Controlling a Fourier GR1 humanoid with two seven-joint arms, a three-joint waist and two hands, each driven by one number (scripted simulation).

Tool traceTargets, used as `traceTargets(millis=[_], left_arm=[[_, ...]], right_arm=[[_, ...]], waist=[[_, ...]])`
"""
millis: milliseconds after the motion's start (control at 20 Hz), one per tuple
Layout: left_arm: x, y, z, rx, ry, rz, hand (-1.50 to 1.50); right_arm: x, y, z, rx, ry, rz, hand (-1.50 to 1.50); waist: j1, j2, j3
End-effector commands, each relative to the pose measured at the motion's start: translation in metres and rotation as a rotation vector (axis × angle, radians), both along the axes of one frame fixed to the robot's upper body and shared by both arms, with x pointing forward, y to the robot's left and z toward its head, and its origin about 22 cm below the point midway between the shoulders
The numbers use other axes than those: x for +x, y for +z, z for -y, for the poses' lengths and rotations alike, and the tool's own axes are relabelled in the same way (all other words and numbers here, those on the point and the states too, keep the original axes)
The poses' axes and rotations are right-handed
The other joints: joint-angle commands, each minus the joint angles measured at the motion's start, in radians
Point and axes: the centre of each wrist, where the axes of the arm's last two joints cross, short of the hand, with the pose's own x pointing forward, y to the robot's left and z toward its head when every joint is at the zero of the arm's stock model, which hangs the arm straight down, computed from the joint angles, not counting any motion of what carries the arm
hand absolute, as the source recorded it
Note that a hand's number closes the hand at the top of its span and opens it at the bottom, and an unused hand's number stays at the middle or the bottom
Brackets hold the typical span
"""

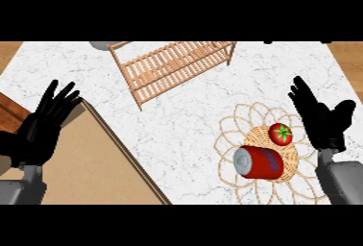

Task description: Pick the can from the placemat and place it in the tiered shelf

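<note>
at the lower right of the view, the right hand [322, 126] stands open over the white marbled tabletop [191, 115], fingers straight and spread, thumb out to the side, holding nothing. just to the left of its palm, near but apart from it, a red tomato [281, 134] with a green stalk sits on the woven placemat [292, 157]. lower left of the hand, beside its wrist, the can [259, 162] lies on its side on that same placemat, its grey end turned away from the hand. its red wall carries a dark blue mark, too small to read as a word or brand. the can hides part of the mat's woven middle, the grey forearm covers the looped rim on the hand's side, and the lowest loops are cut off by the view's edge. well away, up and to the left of the hand, the slatted wooden tiered shelf [174, 65] lies on the tabletop, its far end cut off. a grey rounded thing [99, 45] beside the shelf's far corner is mostly cut off and i cannot tell what it is. far across at the left edge, the left hand [39, 132] rests open, fingers up and spread, above a tan panel [92, 163] beside the tabletop.
</note>
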Motion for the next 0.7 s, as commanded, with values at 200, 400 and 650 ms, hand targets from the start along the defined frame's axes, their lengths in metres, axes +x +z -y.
traceTargets(millis=[200,400,650], left_arm=[[0.010,0.017,0.008,0.125,0.016,0.071,0.00],[-0.002,0.003,0.027,0.121,0.072,0.029,0.00],[-0.015,0.005,0.037,0.121,0.088,0.023,0.00]], right_arm=[[0.011,0.027,-0.080,-0.607,0.430,-0.011,1.50],[0.007,0.037,-0.146,-0.704,0.258,0.029,-1.50],[-0.008,0.086,-0.182,-0.747,0.545,0.000,-1.50]], waist=[[0.101,0.003,0.000],[0.049,-0.001,0.008],[0.028,-0.001,0.009]])
